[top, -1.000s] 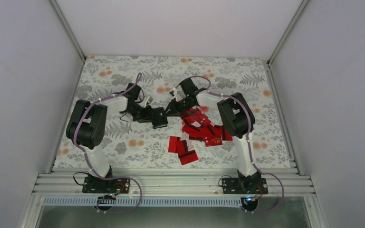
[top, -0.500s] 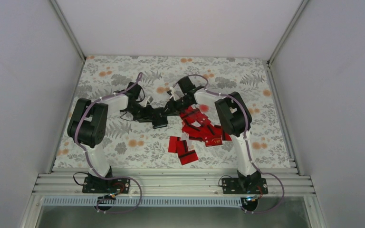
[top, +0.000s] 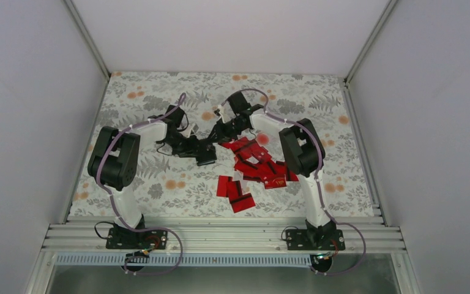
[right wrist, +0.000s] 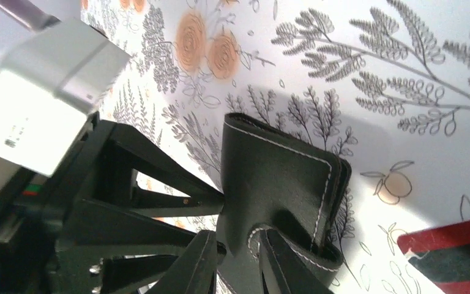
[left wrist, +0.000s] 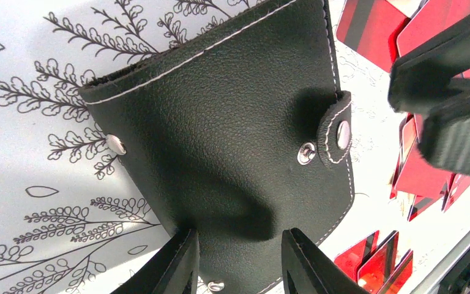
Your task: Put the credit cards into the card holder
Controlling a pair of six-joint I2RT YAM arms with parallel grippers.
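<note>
Left tool (left wrist: 240, 239): resting part open on holder (left wrist: 220, 122), steadying it for opening.
Right tool (right wrist: 235, 245): at unsnapped tab (left wrist: 335, 125); we could not tell its grip.
Cards (top: 254, 165): loose on counter (top: 159, 184), just beside holder.

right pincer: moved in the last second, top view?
Yes. Against the unmoved credit cards, the right pincer has shifted slightly left and toward the table's far edge, staying at the card holder.

One card holder (top: 206, 155), about ten credit cards (top: 254, 166)
</note>
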